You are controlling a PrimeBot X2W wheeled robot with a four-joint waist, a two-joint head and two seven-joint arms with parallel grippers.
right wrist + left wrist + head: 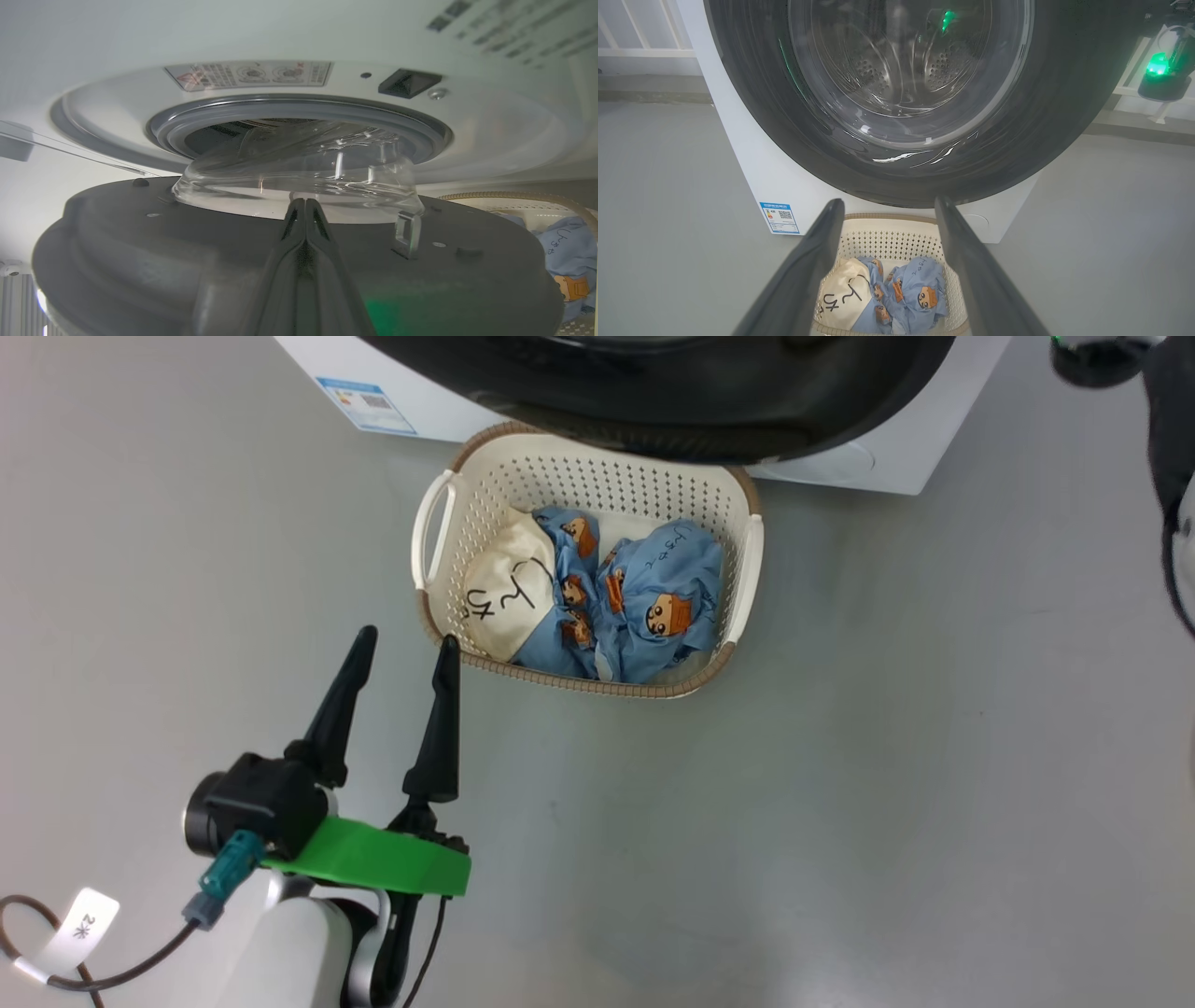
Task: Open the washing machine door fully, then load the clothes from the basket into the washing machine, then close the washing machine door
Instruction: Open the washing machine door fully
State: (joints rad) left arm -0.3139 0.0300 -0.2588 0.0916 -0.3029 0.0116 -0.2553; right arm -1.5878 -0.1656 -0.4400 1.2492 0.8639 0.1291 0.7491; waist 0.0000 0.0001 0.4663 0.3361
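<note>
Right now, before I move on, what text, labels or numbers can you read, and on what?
"2", then an unclear mark: white tag, lower left of the head view.
Blue label sticker on the washing machine: too small to read.
Warning sticker above the grey rubber ring: blurred.
Dark print, upper right of the right wrist view: blurred.
Cream piece in the basket: black scribbles, no legible word.

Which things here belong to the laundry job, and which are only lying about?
For the job: washing machine door, washing machine, basket, clothes.
Just around: blue label sticker, white cable tag, white railing.
</note>
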